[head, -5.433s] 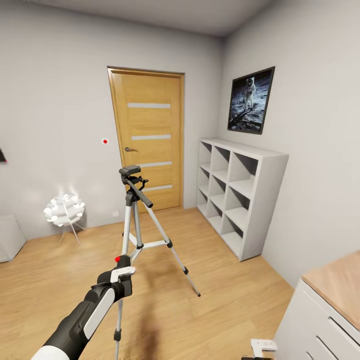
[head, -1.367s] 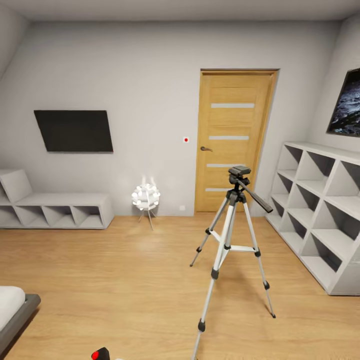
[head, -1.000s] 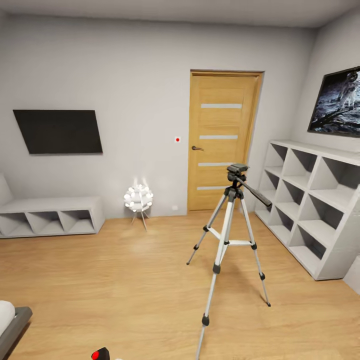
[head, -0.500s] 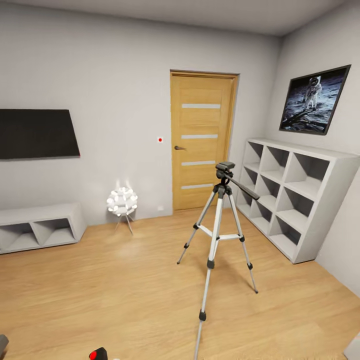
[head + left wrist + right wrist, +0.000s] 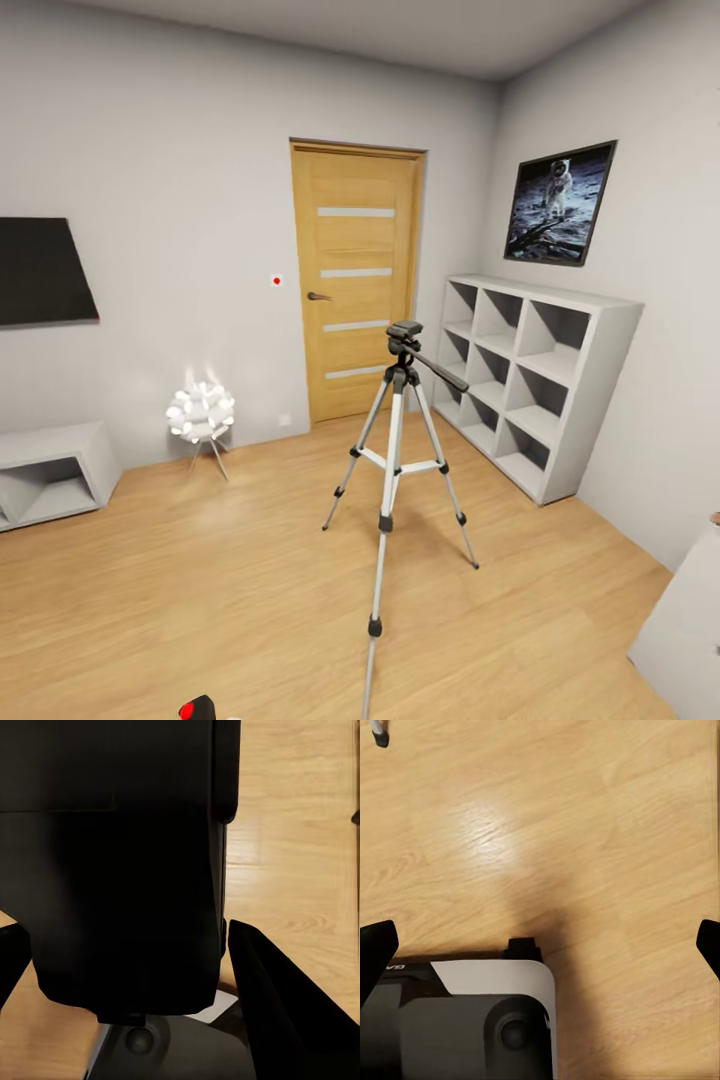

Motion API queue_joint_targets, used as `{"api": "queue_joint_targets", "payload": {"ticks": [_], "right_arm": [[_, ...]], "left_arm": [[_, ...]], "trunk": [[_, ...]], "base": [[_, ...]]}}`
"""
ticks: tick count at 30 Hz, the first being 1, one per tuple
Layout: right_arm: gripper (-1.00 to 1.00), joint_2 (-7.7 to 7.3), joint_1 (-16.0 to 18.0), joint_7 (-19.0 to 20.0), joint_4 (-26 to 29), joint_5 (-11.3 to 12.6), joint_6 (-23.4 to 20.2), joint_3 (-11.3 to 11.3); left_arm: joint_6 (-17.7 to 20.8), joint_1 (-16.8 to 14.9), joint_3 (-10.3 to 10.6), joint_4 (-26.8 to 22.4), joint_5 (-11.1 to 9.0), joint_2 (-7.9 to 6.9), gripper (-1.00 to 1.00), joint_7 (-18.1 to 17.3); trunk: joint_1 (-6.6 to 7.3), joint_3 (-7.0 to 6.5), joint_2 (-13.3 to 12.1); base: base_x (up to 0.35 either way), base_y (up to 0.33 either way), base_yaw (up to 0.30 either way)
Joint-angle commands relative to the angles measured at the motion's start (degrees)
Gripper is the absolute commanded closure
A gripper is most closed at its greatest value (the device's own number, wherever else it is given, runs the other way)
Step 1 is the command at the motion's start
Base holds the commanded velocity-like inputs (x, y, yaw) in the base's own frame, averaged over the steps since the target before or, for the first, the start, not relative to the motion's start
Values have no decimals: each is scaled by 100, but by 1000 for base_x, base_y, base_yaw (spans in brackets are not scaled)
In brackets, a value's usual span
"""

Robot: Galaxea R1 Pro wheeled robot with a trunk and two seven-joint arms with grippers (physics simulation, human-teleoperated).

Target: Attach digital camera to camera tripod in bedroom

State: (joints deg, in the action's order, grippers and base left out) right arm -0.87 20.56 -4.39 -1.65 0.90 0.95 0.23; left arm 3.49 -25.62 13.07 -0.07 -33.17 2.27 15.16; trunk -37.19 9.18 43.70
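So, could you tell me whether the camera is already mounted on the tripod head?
No, the camera tripod has a bare black head.

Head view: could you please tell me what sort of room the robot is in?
Probably a bedroom or living space: grey walls, a wooden door, a white cube shelf, an astronaut poster and a wall-mounted screen. A camera tripod stands on the wood floor.

Silver-legged camera tripod with black head and feet; honey-wood door with pale stripes; white cube shelf; grey walls; black digital camera, red button.
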Motion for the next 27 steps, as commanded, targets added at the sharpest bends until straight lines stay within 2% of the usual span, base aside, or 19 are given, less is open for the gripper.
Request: {"api": "queue_joint_targets", "payload": {"ticks": [1, 21, 27], "right_arm": [[-100, 1, 10, -11, -17, 8, 10, 4], [-100, -1, 10, 8, -20, -20, 9, 5], [-100, -3, 10, 1, -20, -23, 17, 7]], "left_arm": [[27, -5, 55, -1, -23, 1, 100, 14], [23, -3, 55, -1, -23, 1, 100, 14], [39, -5, 55, -1, -22, -3, 100, -46]], "trunk": [[-1, 8, 7], [-1, 8, 7], [-1, 8, 7]], "base": [[0, 1, -158], [1, 0, -26], [131, 63, 0]]}}
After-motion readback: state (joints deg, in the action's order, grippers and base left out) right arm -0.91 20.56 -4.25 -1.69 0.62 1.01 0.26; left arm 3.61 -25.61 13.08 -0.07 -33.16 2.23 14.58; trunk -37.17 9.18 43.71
